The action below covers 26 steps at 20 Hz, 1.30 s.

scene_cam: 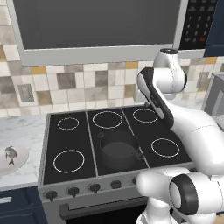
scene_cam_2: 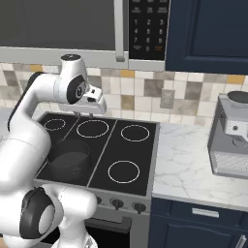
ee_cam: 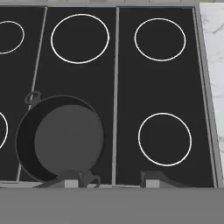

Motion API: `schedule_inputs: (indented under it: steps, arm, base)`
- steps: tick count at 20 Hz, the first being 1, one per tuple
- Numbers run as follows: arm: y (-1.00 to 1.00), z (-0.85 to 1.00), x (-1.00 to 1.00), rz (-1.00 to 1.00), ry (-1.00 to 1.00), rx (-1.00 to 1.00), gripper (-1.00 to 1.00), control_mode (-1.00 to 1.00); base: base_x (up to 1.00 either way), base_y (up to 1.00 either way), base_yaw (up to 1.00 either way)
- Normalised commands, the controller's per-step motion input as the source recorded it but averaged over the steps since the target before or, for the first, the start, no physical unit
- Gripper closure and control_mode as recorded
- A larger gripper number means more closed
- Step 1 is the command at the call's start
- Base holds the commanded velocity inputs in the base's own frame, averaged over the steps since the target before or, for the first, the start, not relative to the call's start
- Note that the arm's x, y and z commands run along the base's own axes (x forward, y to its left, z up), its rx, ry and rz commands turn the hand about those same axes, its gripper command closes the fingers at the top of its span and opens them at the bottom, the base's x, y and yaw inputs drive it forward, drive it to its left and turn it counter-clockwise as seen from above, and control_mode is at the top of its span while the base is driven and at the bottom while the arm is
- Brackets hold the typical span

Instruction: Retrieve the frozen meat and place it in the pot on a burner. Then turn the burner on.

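Jaws (ee_cam: 111, 180) apart, empty, tips at the hand view's bottom edge above the black glass stovetop (ee_cam: 122, 87). Round dark grey matte metal pot (ee_cam: 59, 140) sits at 9 o'clock from them (front-centre burner, nothing inside). Small silvery-grey fish-shaped frozen meat (scene_cam: 10, 155) lies on a round white plate (scene_cam: 19, 164), marble surface (scene_cam: 22, 131), well apart from the pot at its 9 o'clock.

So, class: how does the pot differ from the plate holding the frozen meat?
The pot is dark grey with low straight walls and side handles; the plate is white, flat and handle-free. The pot stands on the black stovetop, in the middle strip; the plate lies on the marble counter left of the stove. The pot is empty, while the plate carries the frozen meat. Both are round.
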Motion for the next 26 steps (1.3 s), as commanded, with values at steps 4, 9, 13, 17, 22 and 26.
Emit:
schedule_inputs:
  steps: [4,9,13,17,22,26]
  arm:
    - [0.31,-0.2,0.0,0.0,0.05,0.01,-1.0,-1.0]
    - [0.99,-0.38,-0.01,0.0,0.05,0.0,-1.0,-1.0]
    - [1.0,-0.33,0.0,0.0,0.12,-0.04,-1.0,-1.0]
    - [1.0,-0.14,0.09,-0.08,0.09,-0.1,-1.0,-1.0]
    - [1.0,-0.15,0.11,-0.14,0.06,-0.13,-1.0,-1.0]
    - [1.0,-0.61,0.13,-0.11,0.17,-0.07,-1.0,-1.0]
  base:
    - [0.0,0.0,0.0]
    - [0.0,0.0,0.0]
    - [0.0,0.0,0.0]
    - [0.0,0.0,0.0]
    - [0.0,0.0,0.0]
    - [0.0,0.0,0.0]
